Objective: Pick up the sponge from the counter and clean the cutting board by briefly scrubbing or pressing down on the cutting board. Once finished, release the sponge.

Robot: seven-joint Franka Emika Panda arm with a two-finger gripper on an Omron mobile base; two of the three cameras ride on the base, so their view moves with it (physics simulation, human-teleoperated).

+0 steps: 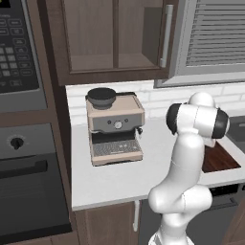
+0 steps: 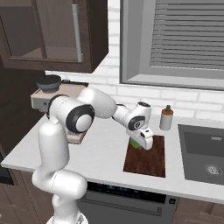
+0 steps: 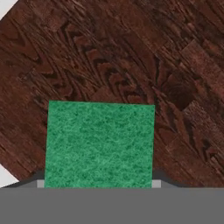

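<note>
— Where's the sponge (image 3: 99,144)?

— On the cutting board (image 2: 148,159), near its back edge, green face up between my jaws. They look clamped on its sides, though the tips are mostly hidden.

— Why so low?

— I'd say to press for the scrub; the bench (image 2: 100,155) is untouched.

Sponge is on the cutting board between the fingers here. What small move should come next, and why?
Probably open the gripper fully and lift away: the sponge lies flat on the cutting board, its green top between the fingertips, so pressing seems done and release remains.
</note>
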